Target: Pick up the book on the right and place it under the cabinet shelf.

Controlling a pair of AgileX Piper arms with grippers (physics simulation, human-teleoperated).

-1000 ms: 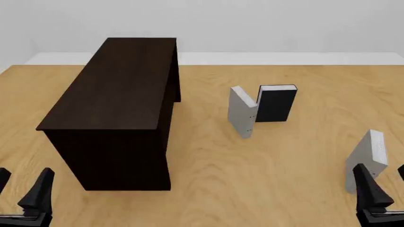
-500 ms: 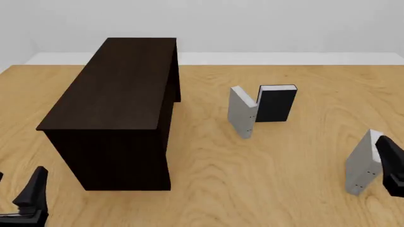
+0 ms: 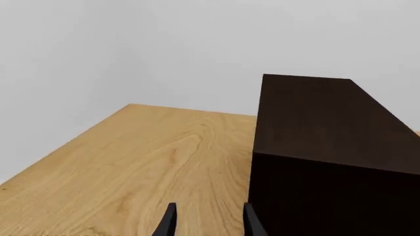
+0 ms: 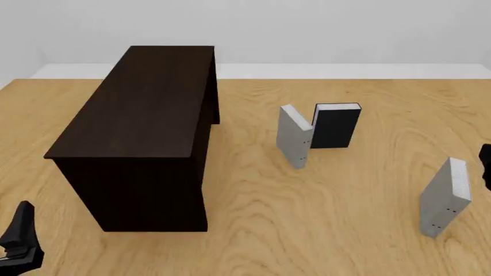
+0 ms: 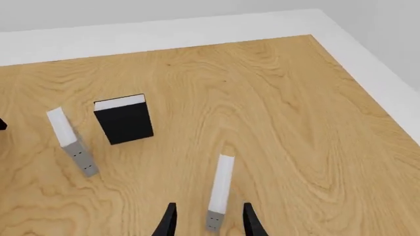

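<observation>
The thin light-grey hardcover book with the white page edge (image 4: 445,197) stands upright on its bottom edge at the right of the pale wood-grain desk (image 4: 337,230), well apart from everything else. The right claw (image 5: 206,222) hangs above it, its two dark fingers parted with the book's white top edge showing between them and nothing held. From the front only a dark sliver of that arm shows at the right border.

To my eye the step in hand is the descent onto this book. It looks best done by dropping straight down so the fingers straddle the covers evenly, then closing on the flat faces; a thin upright book would likely tip if nudged from one side.

The left claw (image 3: 206,223) waits low at the near left, fingers apart and empty.

The big very dark brown wood-grain cabinet (image 4: 146,115) sits far to the left. Between the two stand a second grey book (image 4: 294,138) and a black-covered book (image 4: 335,126), near each other, so the carry should pass on the near side of them.
</observation>
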